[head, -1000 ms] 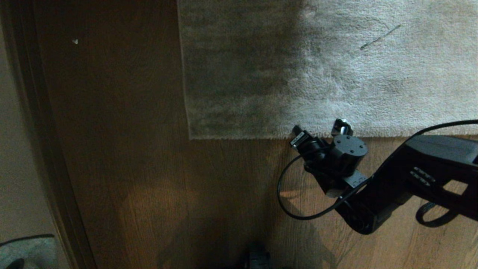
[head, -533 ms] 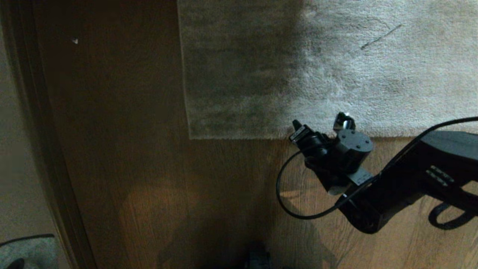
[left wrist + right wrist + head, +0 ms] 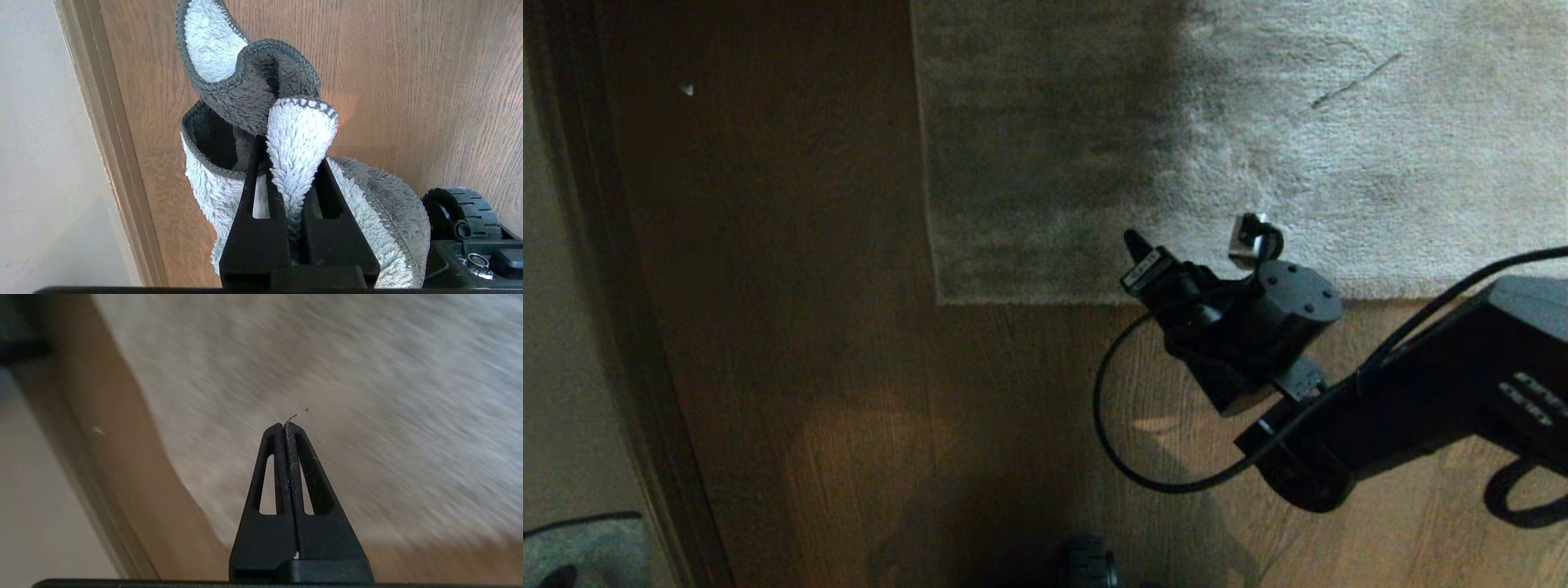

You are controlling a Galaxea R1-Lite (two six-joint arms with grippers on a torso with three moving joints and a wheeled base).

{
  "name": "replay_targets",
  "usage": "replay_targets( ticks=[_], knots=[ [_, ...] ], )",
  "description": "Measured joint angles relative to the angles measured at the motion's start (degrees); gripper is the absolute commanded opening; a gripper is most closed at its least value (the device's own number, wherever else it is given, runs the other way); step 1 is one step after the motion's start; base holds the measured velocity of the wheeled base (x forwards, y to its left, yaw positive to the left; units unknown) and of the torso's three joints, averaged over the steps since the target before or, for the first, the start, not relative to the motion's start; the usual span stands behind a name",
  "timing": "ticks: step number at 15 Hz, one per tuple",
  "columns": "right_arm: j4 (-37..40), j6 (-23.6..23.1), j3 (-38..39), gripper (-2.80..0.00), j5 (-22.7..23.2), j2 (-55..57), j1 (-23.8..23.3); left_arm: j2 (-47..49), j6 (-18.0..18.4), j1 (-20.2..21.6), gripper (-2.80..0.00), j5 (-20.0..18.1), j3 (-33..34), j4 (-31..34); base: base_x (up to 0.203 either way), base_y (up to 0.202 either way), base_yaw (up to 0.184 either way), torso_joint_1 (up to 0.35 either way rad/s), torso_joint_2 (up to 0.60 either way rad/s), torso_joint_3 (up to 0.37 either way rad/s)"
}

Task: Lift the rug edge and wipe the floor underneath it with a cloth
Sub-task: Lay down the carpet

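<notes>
The light grey-beige rug lies flat on the brown wood floor. Its rug edge runs across the head view and ends in a corner. My right arm's wrist reaches in from the right, over that edge. The right gripper is shut with only lint between its fingers, and it hangs above the rug near the corner. My parked left gripper is shut on a fluffy light blue and grey cloth, which bunches and hangs over the floor.
A wall and dark skirting board run along the left. A small white speck lies on the floor and a thin dark mark on the rug. My base's wheel sits beside the cloth.
My right arm has moved forward and left, from the rug's near edge to over the rug. The rug and the left arm have not moved.
</notes>
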Motion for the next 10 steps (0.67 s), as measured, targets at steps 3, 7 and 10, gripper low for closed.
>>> replay_targets(
  ticks=[3,7,10],
  knots=[
    [0.0,-0.6,-7.9,-2.8,0.1,3.0,0.7,0.0,0.0,0.0,-2.8,0.0,0.0,0.0,0.0,0.0,0.0,0.0,0.0,0.0],
    [0.0,-1.1,-14.6,-2.8,-0.1,9.2,1.4,0.0,0.0,0.0,-2.8,0.0,0.0,0.0,0.0,0.0,0.0,0.0,0.0,0.0],
    [0.0,-1.1,-16.4,-2.8,-0.1,13.0,1.7,0.0,0.0,0.0,-2.8,0.0,0.0,0.0,0.0,0.0,0.0,0.0,0.0,0.0]
  ],
)
